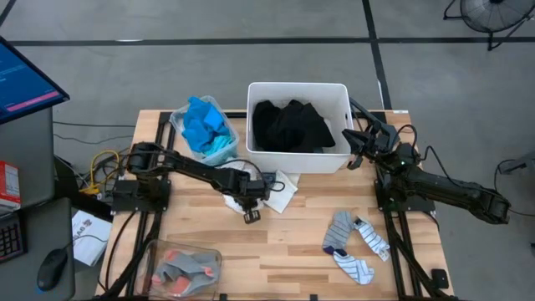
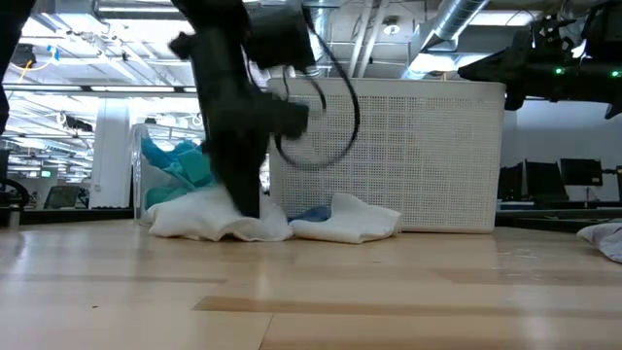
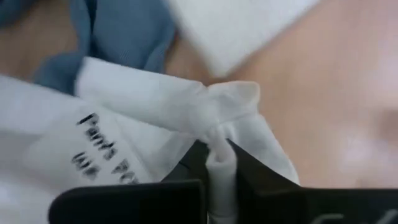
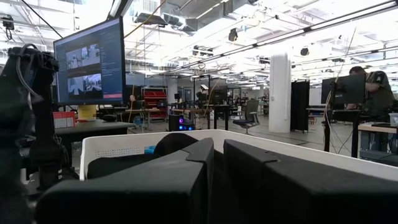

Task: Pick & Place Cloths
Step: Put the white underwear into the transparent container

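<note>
Fingers [image 3: 245,171] on the left gripper [image 3: 214,171] are pinching a fold of the white cloth [image 3: 155,106], with the fabric bunched up right between the two dark tips. You can see printed black lettering on a label on it, and a bit of blue cloth [image 3: 118,31] lying just beyond, touching it. From above, the left gripper [image 1: 251,201] is down at the table [image 1: 292,251], just on the near side of the white tub [image 1: 298,90], and the white cloth [image 1: 280,188] is bunched up right under it. The low view shows the same thing: the arm comes straight down onto the crumpled white cloth [image 2: 224,219], which sits on the wood against the tub's perforated wall [image 2: 418,156].

The right gripper [image 1: 355,142] is up by the tub's right edge, and its fingers [image 4: 186,180] look pressed together, nothing between them. It's hovering at rim height, pointing across the tub.

Where everything else is: the big black garment [image 1: 292,125] is piled inside the tub. The bright blue and turquoise cloths [image 1: 205,125] are stuffed in a clear bin [image 1: 180,125] just left of the tub. The grey and striped socks [image 1: 355,242] are lying on the table at the near right, well apart from the tub. Another clear bin [image 1: 155,255] at the near left corner has some grey and orange bits in it, can't tell what exactly.
</note>
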Tool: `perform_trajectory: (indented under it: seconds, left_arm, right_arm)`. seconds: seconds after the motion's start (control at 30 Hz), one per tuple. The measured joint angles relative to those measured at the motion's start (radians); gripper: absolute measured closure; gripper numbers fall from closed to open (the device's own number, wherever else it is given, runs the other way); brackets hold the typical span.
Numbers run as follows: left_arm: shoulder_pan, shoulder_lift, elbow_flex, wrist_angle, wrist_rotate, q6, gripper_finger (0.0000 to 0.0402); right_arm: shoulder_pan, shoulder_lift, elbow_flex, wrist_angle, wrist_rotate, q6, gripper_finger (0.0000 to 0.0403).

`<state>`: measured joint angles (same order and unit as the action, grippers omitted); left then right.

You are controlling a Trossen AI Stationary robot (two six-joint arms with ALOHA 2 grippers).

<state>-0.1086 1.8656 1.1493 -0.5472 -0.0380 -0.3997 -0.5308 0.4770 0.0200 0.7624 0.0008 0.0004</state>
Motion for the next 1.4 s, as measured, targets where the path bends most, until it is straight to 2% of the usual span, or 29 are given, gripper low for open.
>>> perform_trajectory:
  seconds: [0.13, 0.23, 0.4, 0.57, 0.73, 0.93, 1.03, 1.17, 1.4]
  left_arm:
    - [-0.029, -0.174, 0.008, 0.071, 0.001, -0.060, 0.0399]
    - [-0.041, -0.314, 0.004, 0.097, -0.040, -0.087, 0.0400]
    - [-0.034, -0.584, 0.009, 0.185, -0.236, -0.045, 0.0401]
    - [0.010, -0.814, 0.010, 0.223, -0.453, 0.106, 0.0401]
    - [0.094, -0.994, 0.018, 0.226, -0.582, 0.293, 0.0402]
    - [0.246, -1.107, 0.016, 0.228, -0.628, 0.450, 0.0401]
    - [0.316, -1.130, 0.001, 0.207, -0.647, 0.478, 0.0401]
    - [0.370, -1.142, -0.064, 0.169, -0.639, 0.418, 0.0401]
    - [0.391, -1.134, -0.239, 0.181, -0.528, 0.217, 0.0401]
  right_arm:
    - [0.000, 0.000, 0.000, 0.000, 0.000, 0.000, 0.0365]
    - [0.000, 0.000, 0.000, 0.000, 0.000, 0.000, 0.0365]
    - [0.000, 0.000, 0.000, 0.000, 0.000, 0.000, 0.0365]
    - [0.000, 0.000, 0.000, 0.000, 0.000, 0.000, 0.0365]
    - [0.000, 0.000, 0.000, 0.000, 0.000, 0.000, 0.0365]
    - [0.000, 0.000, 0.000, 0.000, 0.000, 0.000, 0.0365]
    - [0.000, 0.000, 0.000, 0.000, 0.000, 0.000, 0.0365]
    - [0.000, 0.000, 0.000, 0.000, 0.000, 0.000, 0.0365]
    - [0.000, 0.000, 0.000, 0.000, 0.000, 0.000, 0.0365]
